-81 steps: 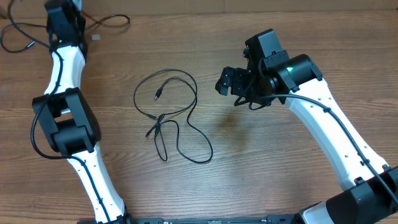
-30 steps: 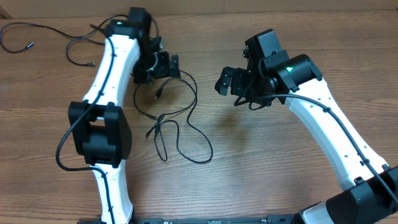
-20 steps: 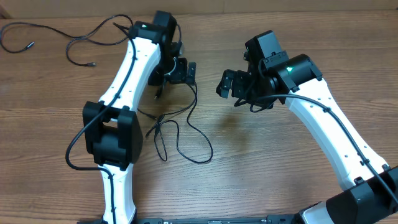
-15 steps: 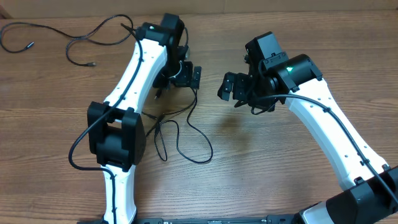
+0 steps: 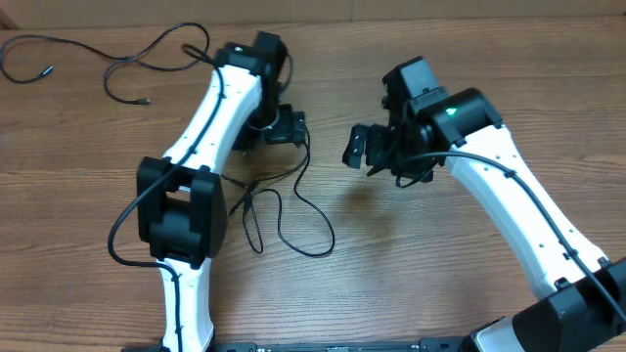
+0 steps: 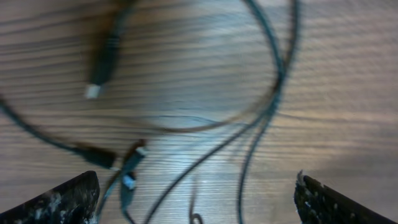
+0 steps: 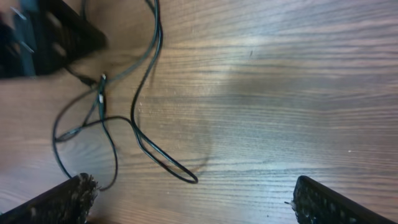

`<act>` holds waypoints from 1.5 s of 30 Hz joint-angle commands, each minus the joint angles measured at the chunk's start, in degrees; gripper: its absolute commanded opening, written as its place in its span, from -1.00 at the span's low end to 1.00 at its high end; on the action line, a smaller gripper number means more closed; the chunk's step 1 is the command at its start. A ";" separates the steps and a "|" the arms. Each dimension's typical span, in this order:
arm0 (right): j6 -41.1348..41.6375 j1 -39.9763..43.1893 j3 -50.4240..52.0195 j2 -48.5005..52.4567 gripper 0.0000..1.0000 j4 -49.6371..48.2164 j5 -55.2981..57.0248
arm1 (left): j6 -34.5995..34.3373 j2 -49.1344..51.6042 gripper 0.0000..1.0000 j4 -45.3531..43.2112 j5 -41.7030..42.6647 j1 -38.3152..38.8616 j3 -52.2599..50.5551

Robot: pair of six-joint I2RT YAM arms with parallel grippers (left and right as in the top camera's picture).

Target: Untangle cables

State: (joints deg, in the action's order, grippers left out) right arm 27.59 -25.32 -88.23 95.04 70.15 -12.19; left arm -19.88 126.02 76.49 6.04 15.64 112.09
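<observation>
A loose tangle of thin black cables (image 5: 293,191) lies mid-table, its strands crossing near two small plugs (image 5: 249,191). My left gripper (image 5: 284,129) hangs open over the upper loop of the tangle. In the left wrist view the cables (image 6: 273,106) run across the wood between my wide-apart fingertips (image 6: 65,199), with a plug (image 6: 93,90) above and nothing gripped; left gripper (image 6: 198,204). My right gripper (image 5: 367,156) is open to the right of the tangle. The right wrist view shows the cables (image 7: 137,118) at the left and bare wood in front of the right gripper (image 7: 196,202).
One thin black cord lies at the table's far left corner. The left arm's white links (image 5: 210,108) stretch over the left part of the tangle. The left gripper's dark body (image 7: 43,31) appears in the right wrist view's top left.
The left arm has swung from the far left corner rightward to over the tangle's upper loop. The right gripper has shifted slightly. The far left cord has moved; the mid-table tangle has not.
</observation>
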 commanded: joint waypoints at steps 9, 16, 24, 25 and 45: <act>-1.07 -10.69 17.51 0.24 1.00 -17.62 -0.26 | -7.61 0.26 0.99 -1.27 -1.60 -4.79 -0.26; -2.49 -15.45 25.83 0.26 0.86 -27.50 -1.20 | -7.63 0.26 0.99 -3.23 -1.55 -4.57 -0.26; -2.16 -15.85 32.41 0.28 0.10 -38.14 -0.94 | -7.54 0.26 0.99 -3.08 -2.16 -4.37 -0.26; -2.16 -15.87 32.74 0.28 0.02 -38.73 -0.92 | -7.54 0.26 0.99 -3.10 -2.16 -4.37 -0.26; 2.38 -11.63 5.86 -3.63 -0.93 -25.33 -4.44 | -1.90 0.26 0.99 -1.46 -1.99 -4.37 -0.33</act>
State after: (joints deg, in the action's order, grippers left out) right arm 29.28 -38.92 -73.19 94.87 42.44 -15.79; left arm -23.38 126.02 74.89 4.43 11.14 112.03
